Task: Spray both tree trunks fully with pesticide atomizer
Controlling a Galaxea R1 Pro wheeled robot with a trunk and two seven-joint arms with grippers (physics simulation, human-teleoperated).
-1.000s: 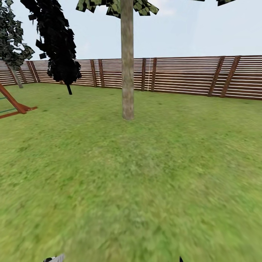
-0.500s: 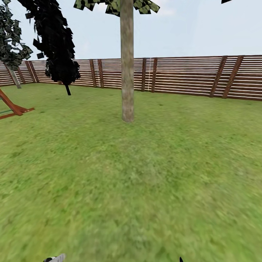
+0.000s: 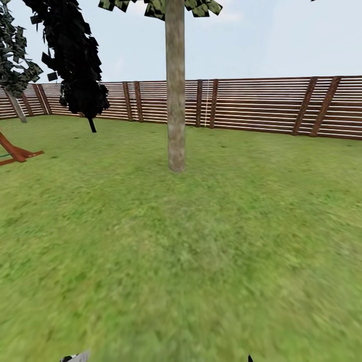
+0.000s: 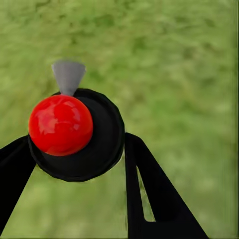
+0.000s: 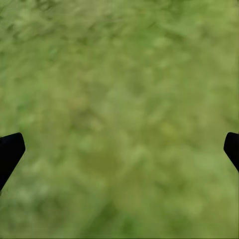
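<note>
Atomizer (image 4: 74, 132) clamped in left pincer (image 4: 79, 164), right pincer (image 5: 119, 149) wide, trunk (image 3: 175, 85) nearer.

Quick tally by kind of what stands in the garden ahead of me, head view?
Smooth-trunked tree with trunk straight ahead: 1
Dark-foliage trees, black one and greyer one by the fence: 2
Red-brown wooden frame: 1
Total: 4

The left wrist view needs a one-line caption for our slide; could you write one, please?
Left gripper holding a black round object with a red ball top above blurry grass.
</note>
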